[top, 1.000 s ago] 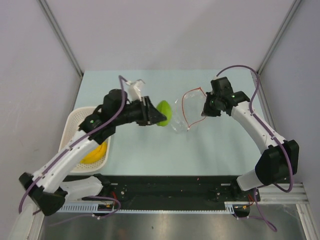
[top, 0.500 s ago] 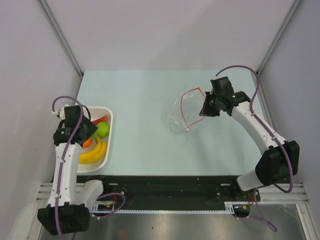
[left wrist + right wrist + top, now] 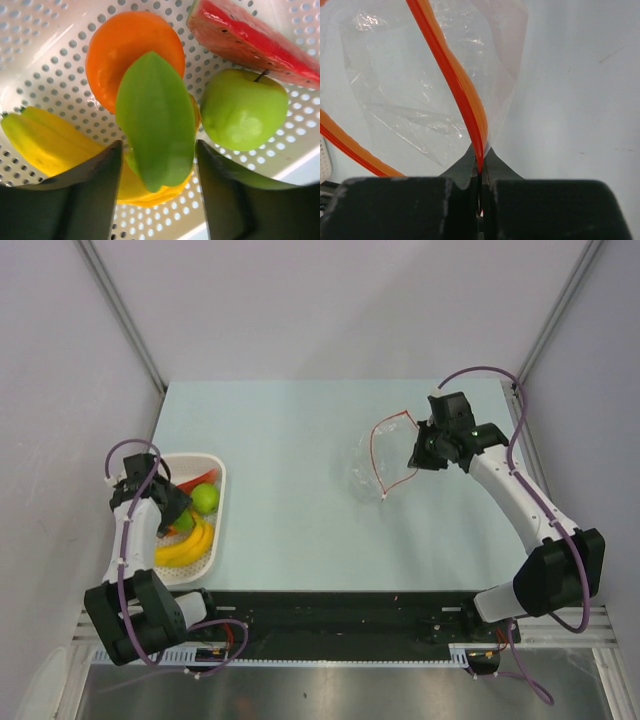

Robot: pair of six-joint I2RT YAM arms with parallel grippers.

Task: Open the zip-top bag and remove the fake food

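Observation:
The clear zip-top bag point(image 3: 362, 468) lies right of the table's middle with its mouth open; no food shows inside it. My right gripper point(image 3: 418, 455) is shut on its red zip strip point(image 3: 465, 95), pinched at the fingertips point(image 3: 480, 167). My left gripper point(image 3: 172, 515) hangs over the white basket, open. The flat green piece point(image 3: 155, 115) lies between its fingers with narrow gaps on both sides. It rests on the orange piece point(image 3: 125, 45) and the yellow banana point(image 3: 45, 140). A green apple point(image 3: 242, 110) and a red watermelon slice point(image 3: 250, 40) lie beside them.
The white perforated basket point(image 3: 218, 540) stands at the table's left edge and holds the toy foods. Grey walls close in the table on the left, right and back. The black arm-base rail runs along the near edge.
My left arm carried the flat green piece from the bag's mouth to the basket and opened its gripper there. My right gripper kept the zip strip and shifted slightly right.

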